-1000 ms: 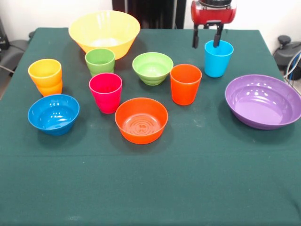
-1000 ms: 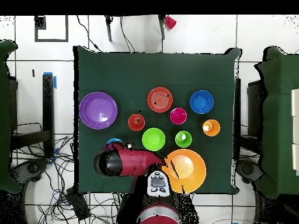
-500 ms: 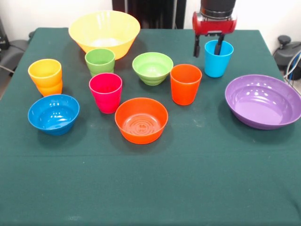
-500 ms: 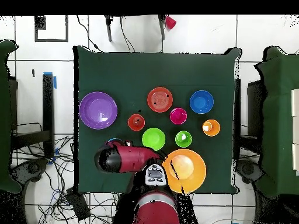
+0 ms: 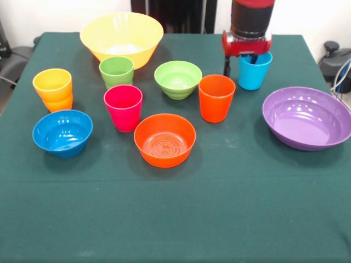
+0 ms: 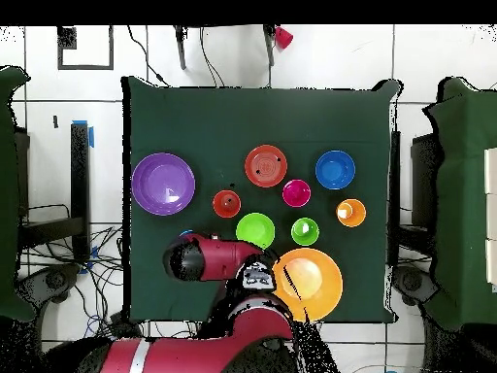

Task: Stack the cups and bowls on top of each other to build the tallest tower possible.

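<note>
Tool [image 5: 239,64] spread, straddling the left wall (front view) of the light blue cup [image 5: 254,71]: 1 finger inside, 1 outside. The cup stands upright on the tabletop [image 5: 175,213]. Judged light, rigid, slick plastic; pinch the rim wall firmly and squarely.

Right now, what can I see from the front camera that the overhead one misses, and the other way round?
Only the front view shows the gripper straddling the light blue cup's rim, one finger inside and one outside. Only the overhead view shows the arm covering that cup. Both show the purple bowl, the big yellow bowl and the green tablecloth.
</note>
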You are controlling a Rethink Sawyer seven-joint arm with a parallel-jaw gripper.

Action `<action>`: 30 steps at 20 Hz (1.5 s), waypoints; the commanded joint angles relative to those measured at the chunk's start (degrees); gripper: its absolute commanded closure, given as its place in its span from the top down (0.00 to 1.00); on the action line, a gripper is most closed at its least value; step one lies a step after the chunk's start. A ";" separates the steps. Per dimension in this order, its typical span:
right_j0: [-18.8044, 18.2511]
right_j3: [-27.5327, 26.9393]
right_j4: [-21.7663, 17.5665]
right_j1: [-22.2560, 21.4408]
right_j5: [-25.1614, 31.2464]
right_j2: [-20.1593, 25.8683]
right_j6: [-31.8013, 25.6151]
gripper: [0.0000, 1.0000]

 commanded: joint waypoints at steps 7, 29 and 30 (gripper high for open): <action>0.06 -10.64 -1.61 8.24 -2.68 2.45 5.66 0.00; -1.98 -5.43 1.10 -12.55 21.60 6.87 1.49 0.00; -2.40 -5.82 1.32 -13.25 23.13 7.32 1.36 0.00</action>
